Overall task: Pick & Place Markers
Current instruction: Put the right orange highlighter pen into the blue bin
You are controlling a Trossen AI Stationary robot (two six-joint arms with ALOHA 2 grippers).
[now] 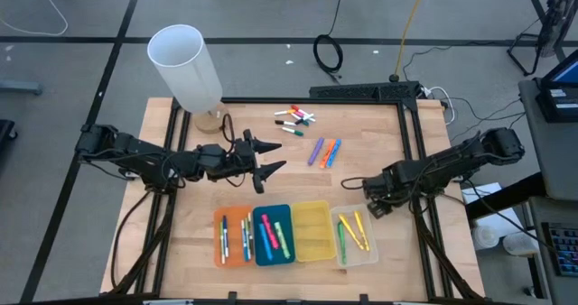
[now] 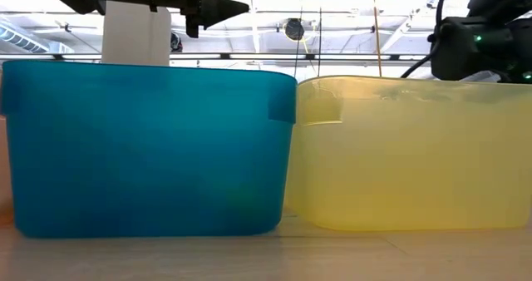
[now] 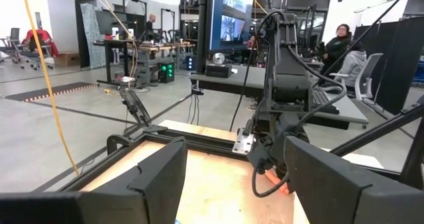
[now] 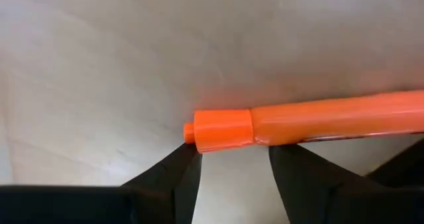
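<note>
From above, the left gripper [image 1: 271, 157] is seen spread and empty over the open table, short of the orange tray [image 1: 236, 236] and blue tray [image 1: 273, 235], while the right gripper [image 1: 396, 198] is too small there for its fingers to be read, and loose markers [image 1: 323, 152] lie in two groups at the table's middle and far side. In the low view almost everything is blocked by the blue tray and the yellow tray [image 2: 407, 152], with dark arm parts, a white cylinder and the ceiling showing over their rims. The left wrist view shows its fingers [image 3: 159, 177] apart with nothing between; only the right wrist view shows an orange marker [image 4: 305, 126] lying across both fingertips [image 4: 179, 168], its far end cut off, and pinching cannot be told.
</note>
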